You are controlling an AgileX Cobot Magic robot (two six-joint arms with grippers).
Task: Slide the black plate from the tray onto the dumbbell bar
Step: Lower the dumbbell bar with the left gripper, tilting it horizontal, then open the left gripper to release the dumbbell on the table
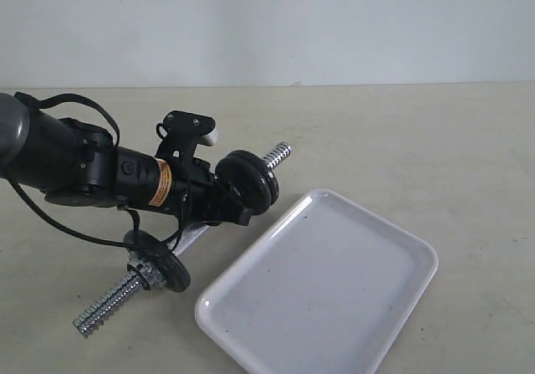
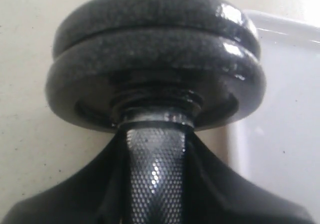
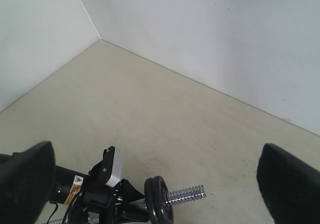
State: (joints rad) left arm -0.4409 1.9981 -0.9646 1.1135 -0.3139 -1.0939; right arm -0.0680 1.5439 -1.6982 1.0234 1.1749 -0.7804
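My left gripper (image 1: 227,204) is shut on the knurled middle of the dumbbell bar (image 1: 278,154), which rests on its discs on the table. Two black discs sit pressed together on the bar's far threaded end. The outer one is the black plate (image 1: 257,181). In the left wrist view the fingers (image 2: 75,199) flank the bar (image 2: 156,169), and the black plate (image 2: 155,13) lies behind the nearer disc. The white tray (image 1: 334,202) holds nothing. My right gripper (image 3: 157,184) hangs open high above, looking down on the bar (image 3: 186,195) and the black plate (image 3: 165,209).
A third black disc (image 1: 159,261) sits on the bar's near end, with bare thread (image 1: 104,309) sticking out past it toward the table's front left. The tray's corner (image 2: 280,134) lies close beside the far discs. A pale wall backs the table.
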